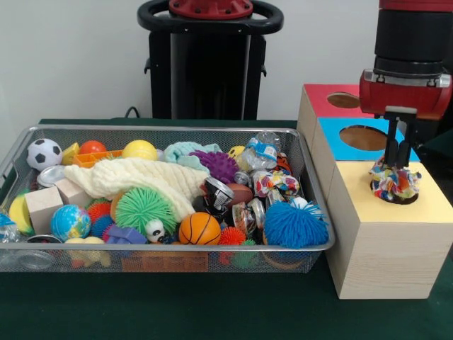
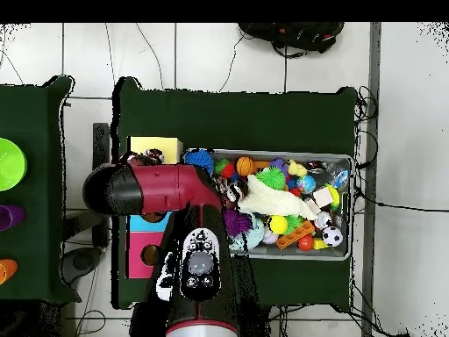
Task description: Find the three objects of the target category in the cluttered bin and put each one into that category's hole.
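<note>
Multicoloured crumpled wrapper gripped by tool (image 1: 396,164), resting on yellow-faced wooden box's round hole (image 1: 396,199); likely to snag on rim at release.

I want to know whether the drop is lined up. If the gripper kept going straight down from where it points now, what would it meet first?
The gripper points down onto the wrapper sitting in the yellow box's hole, so it would likely press that wrapper first. Exact depth is unclear.
</note>
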{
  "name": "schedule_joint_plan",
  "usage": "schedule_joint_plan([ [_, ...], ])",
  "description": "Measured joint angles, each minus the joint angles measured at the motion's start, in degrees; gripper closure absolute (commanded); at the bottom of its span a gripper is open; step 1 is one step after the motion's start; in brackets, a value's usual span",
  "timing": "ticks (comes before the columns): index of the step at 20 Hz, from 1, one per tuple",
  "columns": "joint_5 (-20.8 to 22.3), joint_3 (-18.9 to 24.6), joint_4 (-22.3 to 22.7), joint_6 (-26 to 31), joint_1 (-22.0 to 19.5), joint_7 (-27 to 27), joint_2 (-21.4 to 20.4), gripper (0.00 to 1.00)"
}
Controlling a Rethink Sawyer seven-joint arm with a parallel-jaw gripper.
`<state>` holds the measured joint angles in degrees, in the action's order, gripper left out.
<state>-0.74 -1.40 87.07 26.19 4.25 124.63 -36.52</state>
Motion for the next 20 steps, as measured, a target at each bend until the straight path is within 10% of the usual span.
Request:
schedule_joint_plan([
  [20, -0.01, -1.60, -4.91, -7.92, 2.55, 0.00, 6.34, 1.00],
])
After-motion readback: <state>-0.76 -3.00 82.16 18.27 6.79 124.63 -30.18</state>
